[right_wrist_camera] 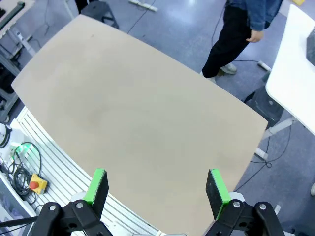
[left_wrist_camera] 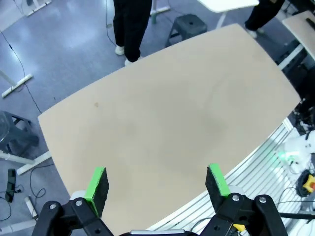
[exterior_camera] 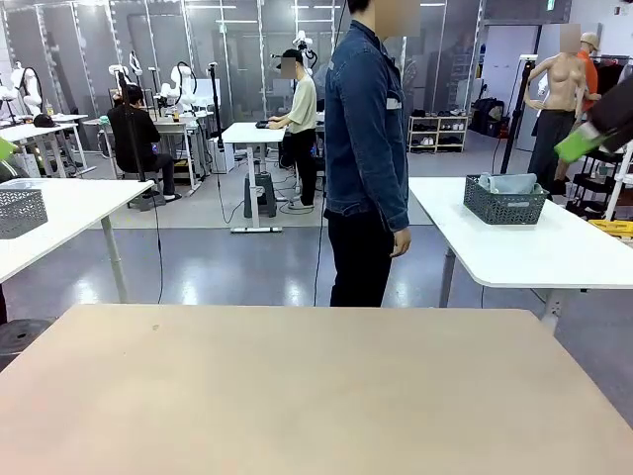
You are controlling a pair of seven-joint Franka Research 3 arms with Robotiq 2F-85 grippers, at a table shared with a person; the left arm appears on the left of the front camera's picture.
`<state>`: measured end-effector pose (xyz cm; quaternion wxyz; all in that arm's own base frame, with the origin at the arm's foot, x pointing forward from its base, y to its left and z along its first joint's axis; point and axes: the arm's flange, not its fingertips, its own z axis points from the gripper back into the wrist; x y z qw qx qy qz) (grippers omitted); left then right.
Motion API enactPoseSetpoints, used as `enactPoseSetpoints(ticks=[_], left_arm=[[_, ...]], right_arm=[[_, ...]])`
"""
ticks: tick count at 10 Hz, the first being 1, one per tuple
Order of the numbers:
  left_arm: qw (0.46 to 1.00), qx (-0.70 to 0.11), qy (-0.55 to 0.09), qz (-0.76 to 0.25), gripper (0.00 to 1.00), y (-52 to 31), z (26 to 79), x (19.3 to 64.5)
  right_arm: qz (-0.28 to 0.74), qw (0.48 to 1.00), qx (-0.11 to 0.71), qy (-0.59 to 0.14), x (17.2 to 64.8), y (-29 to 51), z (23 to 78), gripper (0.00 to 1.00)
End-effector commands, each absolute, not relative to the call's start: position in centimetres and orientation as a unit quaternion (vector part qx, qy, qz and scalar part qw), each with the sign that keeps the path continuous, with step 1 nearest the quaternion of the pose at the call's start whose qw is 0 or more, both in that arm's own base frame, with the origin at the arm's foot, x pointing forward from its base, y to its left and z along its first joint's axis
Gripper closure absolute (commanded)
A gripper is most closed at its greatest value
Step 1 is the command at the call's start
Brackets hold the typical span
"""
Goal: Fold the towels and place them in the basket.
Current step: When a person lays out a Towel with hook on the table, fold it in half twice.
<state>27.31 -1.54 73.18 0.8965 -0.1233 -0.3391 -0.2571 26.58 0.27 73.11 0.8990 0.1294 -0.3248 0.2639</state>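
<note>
A wide beige table (exterior_camera: pixel 297 396) stretches across the foreground. At its far edge stands a person (exterior_camera: pixel 366 148) in a denim jacket and black trousers, side-on, arms hanging down. Behind and to the right of the person is a white table (exterior_camera: pixel 539 255), and on it sits the dark grey mesh basket (exterior_camera: pixel 504 210) with a grey-blue towel (exterior_camera: pixel 509 183) bunched inside, showing above the rim. A second basket (exterior_camera: pixel 20 213) of the same kind sits on another white table at the far left.

From the left wrist view, the left end effector (left_wrist_camera: pixel 156 172) hangs high above the beige table (left_wrist_camera: pixel 167 123), its green-padded fingers spread wide and gripping nothing. The person's legs and a dark stool (left_wrist_camera: pixel 189 22) show beyond the far edge.

The right end effector (right_wrist_camera: pixel 155 173) also hovers over the beige table, released, fingers wide apart. A yellow box with a red button (right_wrist_camera: pixel 37 184) lies below, beside the table's near edge.

The basket and towel are well apart from both end effectors, on the separate white table
</note>
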Motion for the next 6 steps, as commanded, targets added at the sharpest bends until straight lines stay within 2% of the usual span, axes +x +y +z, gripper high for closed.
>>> enactPoseSetpoints(ticks=[1, 6], left_arm=[[0.891, -0.132, -0.352, -0.253, 0.0, 0.7, 74.2, 25.5], [0.891, -0.117, -0.374, -0.231, 0.0, 2.6, 75.0, 22.9]], right_arm=[[0.259, 0.895, 0.131, -0.338, 24.5, -2.2, 73.7, 0.0], [0.234, 0.901, 0.133, -0.341, 24.0, -4.4, 73.6, 0.0]])
